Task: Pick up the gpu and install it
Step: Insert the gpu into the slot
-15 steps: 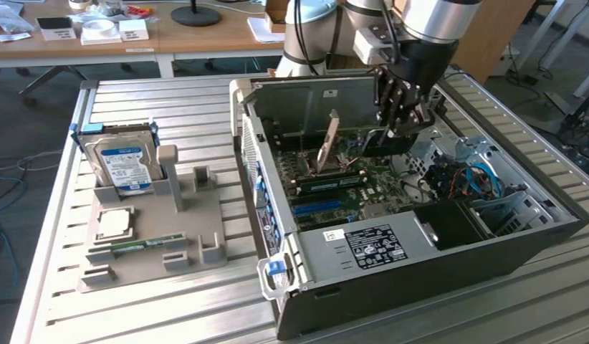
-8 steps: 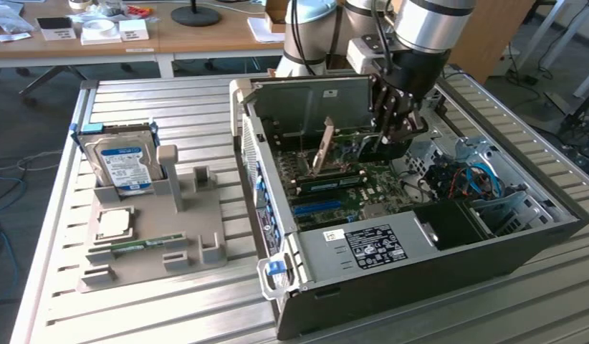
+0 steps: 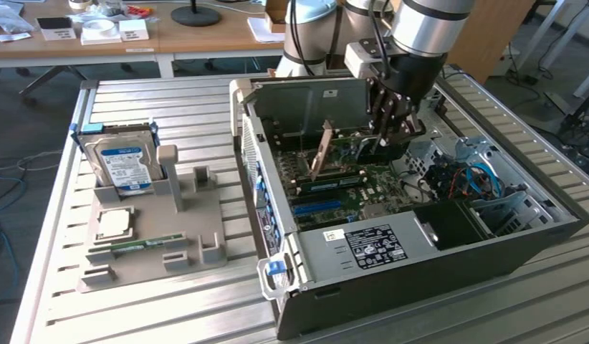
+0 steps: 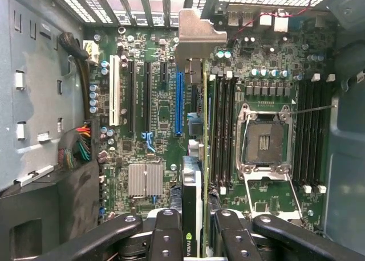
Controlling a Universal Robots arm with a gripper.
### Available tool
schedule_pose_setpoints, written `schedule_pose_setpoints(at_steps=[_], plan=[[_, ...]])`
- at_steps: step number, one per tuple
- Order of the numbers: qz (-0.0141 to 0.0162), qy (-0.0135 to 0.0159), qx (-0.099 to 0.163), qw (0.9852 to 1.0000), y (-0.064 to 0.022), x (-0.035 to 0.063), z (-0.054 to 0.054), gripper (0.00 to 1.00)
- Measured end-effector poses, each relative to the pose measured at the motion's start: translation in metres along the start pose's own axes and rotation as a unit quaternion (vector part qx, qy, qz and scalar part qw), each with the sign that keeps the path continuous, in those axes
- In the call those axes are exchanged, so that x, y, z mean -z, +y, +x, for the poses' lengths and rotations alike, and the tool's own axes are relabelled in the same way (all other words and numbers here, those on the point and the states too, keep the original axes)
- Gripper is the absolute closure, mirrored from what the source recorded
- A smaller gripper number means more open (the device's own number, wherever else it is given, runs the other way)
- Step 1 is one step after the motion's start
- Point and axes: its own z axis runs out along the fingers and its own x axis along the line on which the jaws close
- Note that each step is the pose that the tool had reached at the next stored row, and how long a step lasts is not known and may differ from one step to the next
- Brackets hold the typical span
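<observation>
The gpu is seen edge-on in the wrist view, a thin dark card with a logo near my fingers and its grey metal end bracket toward the case's slotted rear wall. My gripper is shut on it, one black finger on each side. The card hangs upright over the motherboard, just beside the long blue slot. In the exterior view the gripper reaches down into the open computer case, with the gpu standing on edge below it.
An open CPU socket, memory slots and a silver heat sink lie around the card. Cable bundles crowd one case wall. On the exterior view's left, a grey fixture carries a blue-labelled hard drive, a processor and a memory stick.
</observation>
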Motion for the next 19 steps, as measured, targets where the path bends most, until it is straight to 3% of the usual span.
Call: schedule_pose_setpoints(at_steps=[19], plan=[[-0.0001,0.0001,0.002,1.0,0.0024,-0.0117,0.002,0.73]])
